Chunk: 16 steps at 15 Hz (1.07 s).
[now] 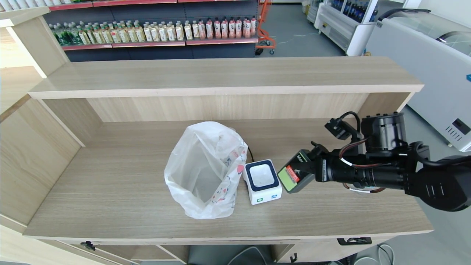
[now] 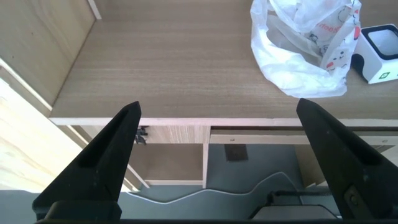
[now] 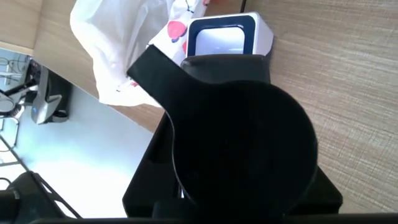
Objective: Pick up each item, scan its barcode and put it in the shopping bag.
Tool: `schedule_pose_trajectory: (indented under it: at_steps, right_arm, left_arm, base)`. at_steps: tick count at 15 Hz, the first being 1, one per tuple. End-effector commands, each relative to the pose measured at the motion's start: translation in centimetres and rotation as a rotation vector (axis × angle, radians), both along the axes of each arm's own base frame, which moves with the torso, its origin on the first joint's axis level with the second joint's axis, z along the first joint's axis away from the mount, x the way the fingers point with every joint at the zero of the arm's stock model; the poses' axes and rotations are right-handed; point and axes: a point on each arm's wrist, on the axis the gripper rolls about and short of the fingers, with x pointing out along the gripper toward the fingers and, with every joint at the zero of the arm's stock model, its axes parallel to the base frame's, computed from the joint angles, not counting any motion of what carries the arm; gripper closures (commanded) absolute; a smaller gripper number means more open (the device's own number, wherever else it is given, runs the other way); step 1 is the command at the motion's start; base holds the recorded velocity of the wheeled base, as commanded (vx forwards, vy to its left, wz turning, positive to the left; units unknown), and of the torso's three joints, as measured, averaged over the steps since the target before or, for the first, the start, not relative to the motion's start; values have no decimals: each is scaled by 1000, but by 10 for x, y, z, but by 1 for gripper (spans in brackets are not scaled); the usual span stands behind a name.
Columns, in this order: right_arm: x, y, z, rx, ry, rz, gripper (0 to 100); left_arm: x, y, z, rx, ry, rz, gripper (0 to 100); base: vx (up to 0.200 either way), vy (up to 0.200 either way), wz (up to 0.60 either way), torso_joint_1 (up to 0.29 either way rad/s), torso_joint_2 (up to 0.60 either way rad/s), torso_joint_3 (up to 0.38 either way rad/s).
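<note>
Right end effector (image 1: 308, 164) clenches a green-faced box (image 1: 292, 176), scanner (image 1: 262, 181) just ahead of it, shopping bag (image 1: 206, 169) beyond; judged status: scan in hand, bagging outstanding.

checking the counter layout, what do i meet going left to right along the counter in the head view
shopping bag → barcode scanner → green box, held in the right gripper
</note>
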Motion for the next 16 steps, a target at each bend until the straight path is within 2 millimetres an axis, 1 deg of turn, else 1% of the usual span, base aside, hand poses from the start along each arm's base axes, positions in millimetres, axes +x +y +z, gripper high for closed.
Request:
schedule_pose_trajectory:
  at_steps: [1,4,7,10,12,13,16]
  right_arm:
    - [3,3,-4,1,6,4,100]
    - [9,6,-12,5,0,5,100]
    - [13,10,-15,9,-7,12,100]
    - [12,21,-16,12,-20,39,100]
    - [16,25,-21,15,-29,44,100]
    - [18,27,-27,10,-25,45,100]
    - [24,36,-36,-11,-44,5,100]
  left_arm:
    - [0,0,0,3,2,0,0]
    - [0,0,0,20,-1,0,0]
    - [0,0,0,20,-2,0,0]
    - [0,0,0,20,-1,0,0]
    - [0,0,0,17,-1,0,0]
    - [0,0,0,14,-2,0,0]
    - [0,0,0,9,2,0,0]
  base:
    - [0,0,0,0,0,0]
    - [0,0,0,0,0,0]
    - [0,0,0,0,0,0]
    - [0,0,0,0,0,0]
    - [0,0,0,0,0,0]
    - [0,0,0,0,0,0]
    - [0,0,0,0,0,0]
